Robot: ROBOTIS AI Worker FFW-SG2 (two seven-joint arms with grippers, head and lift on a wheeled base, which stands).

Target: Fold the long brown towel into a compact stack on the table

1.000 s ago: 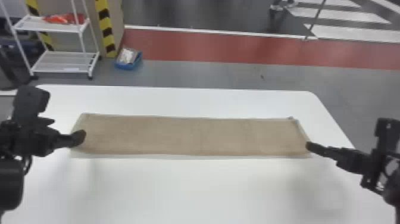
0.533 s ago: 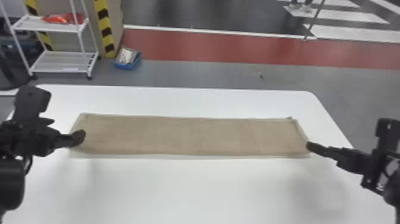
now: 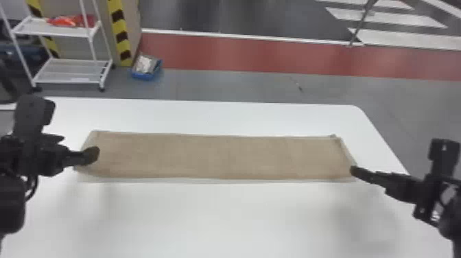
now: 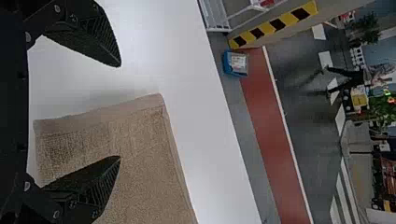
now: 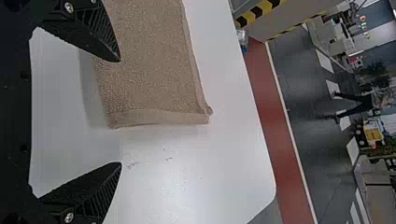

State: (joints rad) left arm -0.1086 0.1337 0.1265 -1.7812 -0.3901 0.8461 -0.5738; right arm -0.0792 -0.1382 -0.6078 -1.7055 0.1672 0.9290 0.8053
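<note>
A long brown towel (image 3: 219, 156) lies flat across the middle of a white desk (image 3: 219, 212), the robot's left hand (image 4: 120, 111) over its left end and the right hand (image 5: 121, 112) by its right end, near corner. Both hands have their fingers apart, with nothing between them. The fold into a stack looks yet to be made. Should either hand close too high or short of the hem, it would likely pinch air or only a top layer, leaving cloth behind; an uneven pull could skew the strip and set the fold crooked. The towel's long axis runs left to right, roughly along the desk's far edge, its short ends facing left and right.
</note>
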